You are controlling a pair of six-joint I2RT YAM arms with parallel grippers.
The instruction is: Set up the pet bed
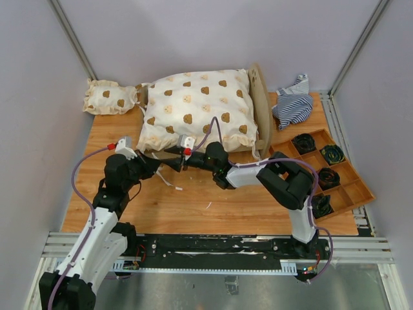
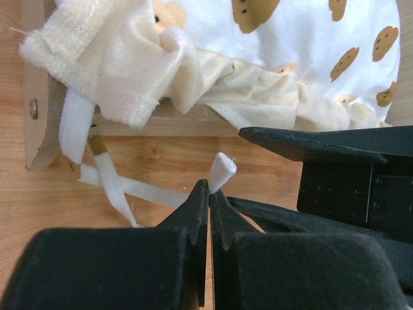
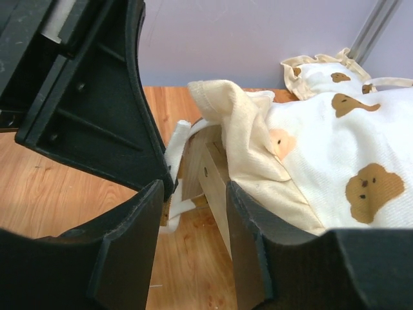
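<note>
— Position of pet bed (image 1: 259, 106)?
— Far middle of table (image 1: 193, 206), under large bear-print cushion (image 1: 193, 110).
— State of left gripper (image 2: 208, 187)?
— Pressed together, pinching end of white tie (image 2: 222, 171), near the bed's front rail.
— State of right gripper (image 3: 193, 194)?
— Spread apart, holding nothing, just beside the bed's wooden corner.

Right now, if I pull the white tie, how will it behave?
Likely floppy: the tie is held up off the table, its tip bending past the shut left gripper. Probably very light, being thin. It seems fixed at the cushion corner, so a hard pull may tug the cushion.
</note>
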